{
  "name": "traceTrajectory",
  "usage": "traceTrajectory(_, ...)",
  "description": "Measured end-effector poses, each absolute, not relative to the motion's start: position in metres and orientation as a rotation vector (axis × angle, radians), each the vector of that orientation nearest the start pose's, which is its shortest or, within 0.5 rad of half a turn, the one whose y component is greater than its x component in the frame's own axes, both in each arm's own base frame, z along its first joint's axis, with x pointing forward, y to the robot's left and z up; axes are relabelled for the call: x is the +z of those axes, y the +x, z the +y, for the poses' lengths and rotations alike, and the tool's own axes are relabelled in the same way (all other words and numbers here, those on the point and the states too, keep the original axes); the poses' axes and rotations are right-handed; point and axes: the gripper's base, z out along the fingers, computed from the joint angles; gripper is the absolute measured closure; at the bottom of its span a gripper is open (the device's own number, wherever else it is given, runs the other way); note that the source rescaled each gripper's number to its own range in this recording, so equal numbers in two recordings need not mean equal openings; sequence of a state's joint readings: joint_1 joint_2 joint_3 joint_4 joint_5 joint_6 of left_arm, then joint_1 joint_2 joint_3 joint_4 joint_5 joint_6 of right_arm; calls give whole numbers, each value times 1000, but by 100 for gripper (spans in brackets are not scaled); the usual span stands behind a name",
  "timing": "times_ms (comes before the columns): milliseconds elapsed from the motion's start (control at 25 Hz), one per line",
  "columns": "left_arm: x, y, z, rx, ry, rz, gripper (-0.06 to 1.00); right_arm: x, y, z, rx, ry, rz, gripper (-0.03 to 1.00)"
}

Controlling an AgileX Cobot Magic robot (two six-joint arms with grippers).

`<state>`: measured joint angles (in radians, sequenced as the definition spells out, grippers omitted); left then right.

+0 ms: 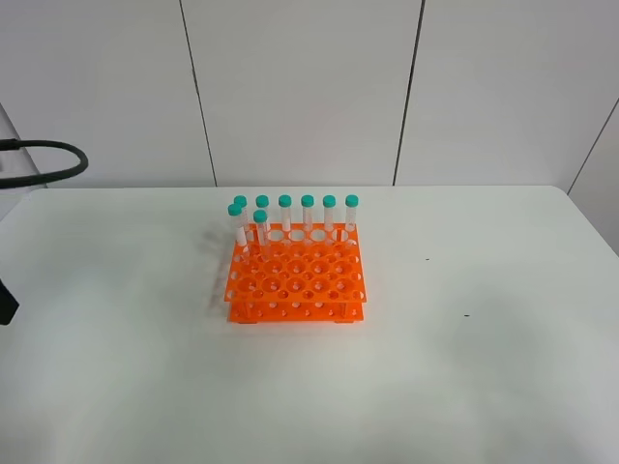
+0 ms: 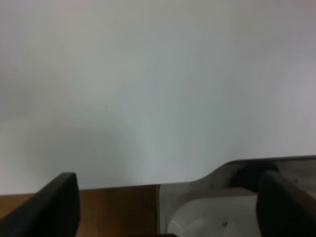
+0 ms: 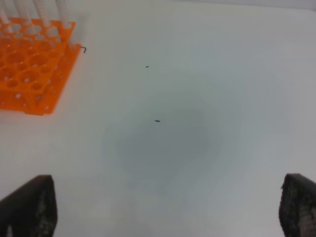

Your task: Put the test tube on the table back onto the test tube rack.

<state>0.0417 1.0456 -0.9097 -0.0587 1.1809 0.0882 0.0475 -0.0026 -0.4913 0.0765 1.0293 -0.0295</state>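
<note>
**Pretty plain room back there**

The wall (image 1: 300,87) behind is pale grey-white panels, split by thin dark seams (image 1: 198,92) running slightly slanted. A black cable (image 1: 48,159) loops in at the far left. Light is soft and even, no harsh shadows. Left wrist view catches a strip of brown floor (image 2: 118,210).

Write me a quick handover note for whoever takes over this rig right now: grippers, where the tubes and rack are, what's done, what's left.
Left gripper: open, empty, over the table's near edge.
Right gripper: open, empty, over bare table, to the right of the rack.
Test tube rack: mid-table, eight capped tubes standing in it; six along the back row, two just in front at the left.
Done: no tube is seen lying on the table in any view.
Left: apparently nothing; check that the two front tubes are seated fully.
</note>
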Motion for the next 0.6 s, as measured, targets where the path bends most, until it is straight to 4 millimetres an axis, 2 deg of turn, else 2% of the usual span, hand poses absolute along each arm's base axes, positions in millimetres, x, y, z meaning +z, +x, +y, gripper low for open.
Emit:
traceTrajectory(160, 309, 140, 1, -46, 32, 2737, -6, 278, -3, 6, 103, -79, 2017, -3)
traceTrajectory(280, 295, 107, 0, -44, 31, 2701, -6, 278, -3, 6, 103, -79, 2017, -3)
traceTrajectory(440, 270, 73, -2, -37, 30, 2628, -6, 278, -3, 6, 103, -79, 2017, -3)
traceTrajectory(600, 276, 55, -2, -20, 30, 2427, -6, 278, -3, 6, 103, -79, 2017, -3)
